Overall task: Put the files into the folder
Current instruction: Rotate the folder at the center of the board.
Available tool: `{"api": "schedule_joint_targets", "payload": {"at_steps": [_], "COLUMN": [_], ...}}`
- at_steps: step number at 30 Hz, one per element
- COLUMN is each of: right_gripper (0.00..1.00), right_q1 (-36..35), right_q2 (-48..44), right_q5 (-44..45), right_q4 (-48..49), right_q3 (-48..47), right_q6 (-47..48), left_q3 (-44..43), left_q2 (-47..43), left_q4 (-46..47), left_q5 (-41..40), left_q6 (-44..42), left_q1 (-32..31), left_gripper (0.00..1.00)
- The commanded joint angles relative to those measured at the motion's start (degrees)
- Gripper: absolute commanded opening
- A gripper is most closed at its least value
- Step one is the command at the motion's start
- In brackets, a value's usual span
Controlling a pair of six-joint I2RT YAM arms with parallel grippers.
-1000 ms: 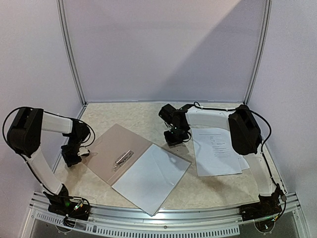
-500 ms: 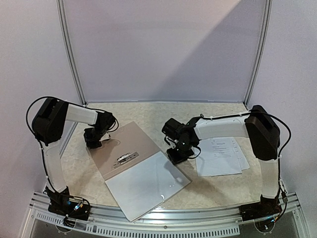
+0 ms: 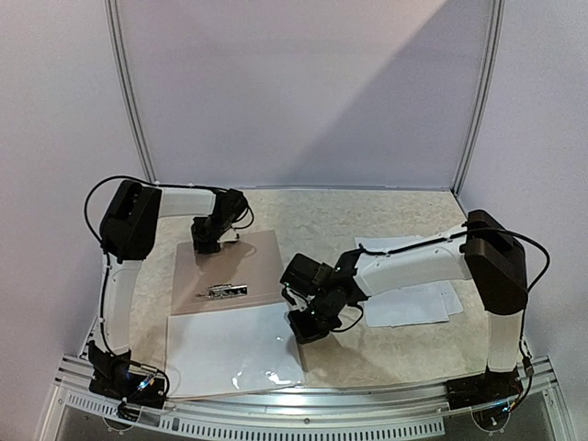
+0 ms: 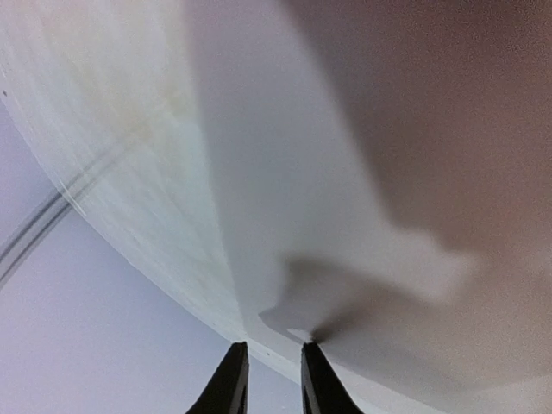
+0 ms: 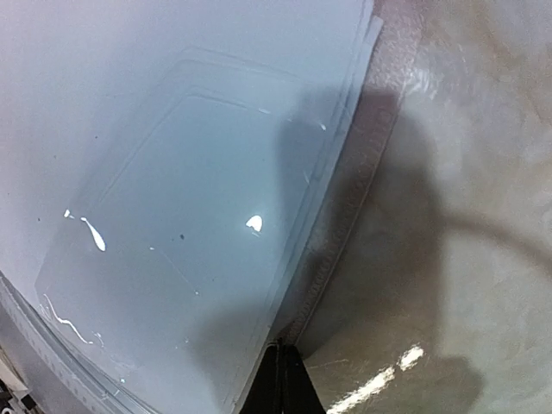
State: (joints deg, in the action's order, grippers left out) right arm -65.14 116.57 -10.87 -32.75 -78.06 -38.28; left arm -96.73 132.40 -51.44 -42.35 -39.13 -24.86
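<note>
The folder lies open on the table, its brown card half at the back with a metal clip on it. Its glossy pale half reaches the near edge. My left gripper is at the brown half's far edge. In the left wrist view its jaws stand a little apart with nothing seen between them, and one fingertip is by a lifted corner. My right gripper is shut, with its tip at the glossy half's right edge. The files lie to the right, partly under the right arm.
A slotted metal rail runs along the table's near edge, just below the folder. Lavender walls with metal posts close in the back and sides. The marbled tabletop shows between folder and back wall.
The folder has turned and slid toward the near left, and now lies square to the rail. My left gripper swept back and right to its far edge. My right gripper moved nearer and left.
</note>
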Motion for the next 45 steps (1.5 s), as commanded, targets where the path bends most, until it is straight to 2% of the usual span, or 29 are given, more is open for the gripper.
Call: {"api": "schedule_joint_targets", "payload": {"at_steps": [1, 3, 6, 9, 12, 16, 20, 21, 23, 25, 30, 34, 40, 42, 45], "right_gripper": [0.0, 0.0, 0.02, 0.03, 0.07, 0.27, 0.4, 0.44, 0.59, 0.64, 0.64, 0.64, 0.63, 0.61, 0.61], "right_q1": [-1.4, -1.4, -0.5, 3.6, 8.3, 12.3, 14.7, 15.2, 16.2, 16.6, 17.0, 16.8, 16.8, 16.8, 16.8], "right_q2": [2.4, 0.1, -2.3, -4.2, -4.2, -1.1, 3.1, 4.4, 6.6, 8.8, 13.3, 17.6, 18.7, 17.8, 12.8], "right_q5": [-5.8, -6.8, -6.7, -4.8, -3.1, -7.8, -12.9, -14.1, -15.9, -16.9, -18.3, -22.5, -26.5, -25.1, -18.5], "right_q4": [3.4, 5.3, 2.9, -0.7, 0.2, 8.3, 16.3, 17.6, 21.1, 23.0, 26.3, 36.7, 51.9, 50.7, 37.9], "right_q3": [3.0, 4.0, 2.6, 0.4, -0.7, -1.9, -3.0, -3.1, -2.7, -3.1, -5.1, -4.5, -1.6, -0.9, -1.0], "right_q6": [-5.1, -6.2, -5.1, -2.6, -2.4, -3.7, -5.6, -6.0, -7.6, -9.1, -11.2, -17.6, -27.4, -28.6, -23.0], "left_q3": [-11.5, -15.0, -19.2, -18.0, -7.3, 14.5, 30.7, 32.8, 35.3, 36.3, 36.4, 35.3, 33.0, 32.7, 32.5], "left_q2": [6.1, 5.8, 3.0, -4.2, -14.4, -26.2, -32.9, -33.1, -32.3, -30.8, -26.0, -21.3, -16.0, -15.6, -15.5], "left_q4": [-9.1, -10.2, -14.5, -19.8, -21.5, -20.0, -15.8, -14.7, -12.7, -11.1, -8.6, -7.5, -6.5, -6.2, -5.3], "left_q5": [7.9, 9.2, 12.9, 19.9, 23.3, 24.1, 26.0, 27.1, 28.7, 29.5, 27.7, 27.0, 26.5, 26.1, 24.7], "left_q6": [0.2, 0.7, 3.5, 8.2, 9.7, 9.6, 10.7, 11.3, 12.7, 13.9, 14.4, 14.9, 15.3, 14.9, 14.0], "left_q1": [-1.7, -1.6, -0.7, 2.3, 6.6, 12.4, 13.4, 13.3, 13.1, 12.0, 7.2, 6.4, 6.4, 6.5, 6.6], "left_gripper": [0.24, 0.24, 0.26, 0.27, 0.27, 0.27, 0.29, 0.29, 0.29, 0.29, 0.29, 0.29, 0.29, 0.29, 0.29]}}
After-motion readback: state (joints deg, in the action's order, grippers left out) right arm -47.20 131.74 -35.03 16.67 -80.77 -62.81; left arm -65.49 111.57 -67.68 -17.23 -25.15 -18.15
